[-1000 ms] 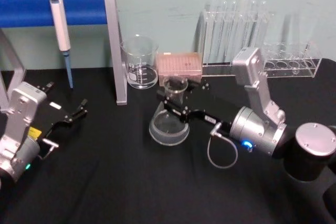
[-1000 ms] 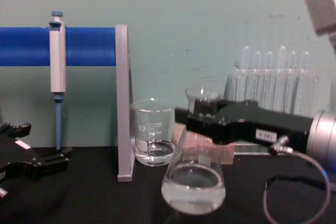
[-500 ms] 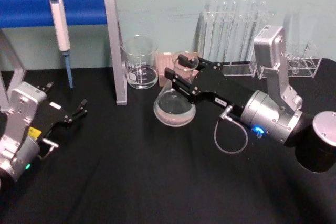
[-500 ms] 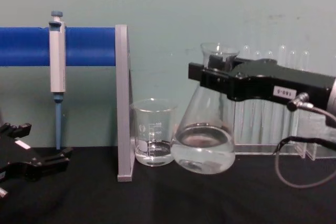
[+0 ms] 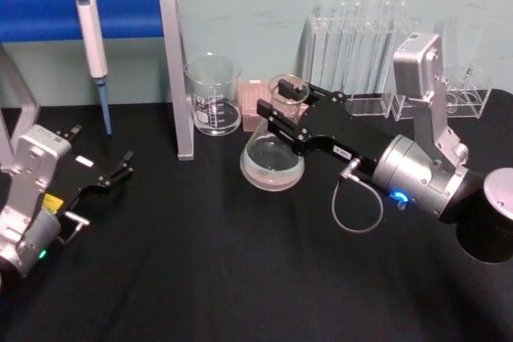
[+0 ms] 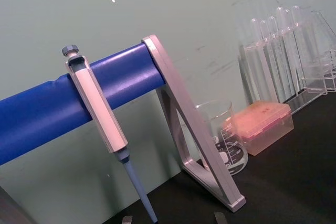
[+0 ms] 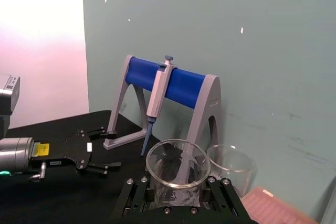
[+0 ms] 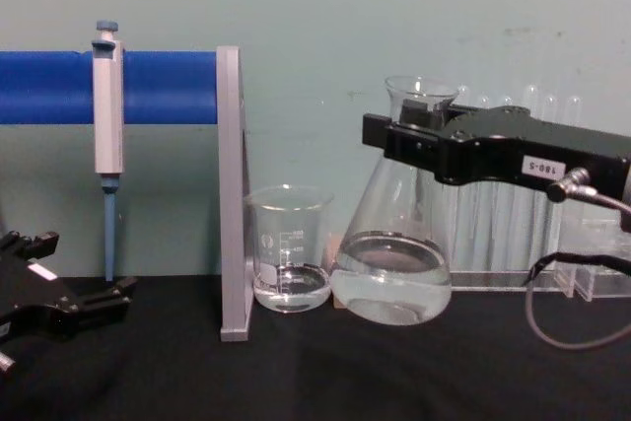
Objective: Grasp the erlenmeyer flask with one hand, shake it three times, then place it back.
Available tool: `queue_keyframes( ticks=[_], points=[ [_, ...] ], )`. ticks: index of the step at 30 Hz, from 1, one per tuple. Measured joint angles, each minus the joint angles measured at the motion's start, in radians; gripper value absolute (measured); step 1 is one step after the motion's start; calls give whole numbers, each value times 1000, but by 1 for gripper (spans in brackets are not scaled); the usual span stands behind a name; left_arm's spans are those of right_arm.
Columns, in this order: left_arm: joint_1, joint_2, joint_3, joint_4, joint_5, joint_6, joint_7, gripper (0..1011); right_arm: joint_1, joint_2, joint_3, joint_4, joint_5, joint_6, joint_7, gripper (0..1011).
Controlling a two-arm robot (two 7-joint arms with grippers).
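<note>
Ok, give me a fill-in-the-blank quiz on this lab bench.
1. The right gripper clamps the flask by its ____.
2. The pipette hangs on the ____ stand.
3. The left gripper hovers open above the ____ table.
Missing words: neck; blue; black.

erlenmeyer flask (image 8: 392, 244) clear glossy glass; hand (image 8: 409, 137) matt plastic; tablecloth (image 5: 200, 262) matt.
</note>
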Motion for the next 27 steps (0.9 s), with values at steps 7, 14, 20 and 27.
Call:
queue_keyframes(
  ticks=[7,14,20,27],
  points=[
    [0,0,0,0,0,0,0,1001,-2,4,0,-2,0,12,-5,449],
    [0,0,0,0,0,0,0,1001,-4,5,0,-4,0,20,-10,449],
    [0,0,0,0,0,0,0,1001,-5,4,0,-4,0,22,-13,449],
    [0,0,0,0,0,0,0,1001,-3,1,-2,1,-1,22,-12,449]
  ],
)
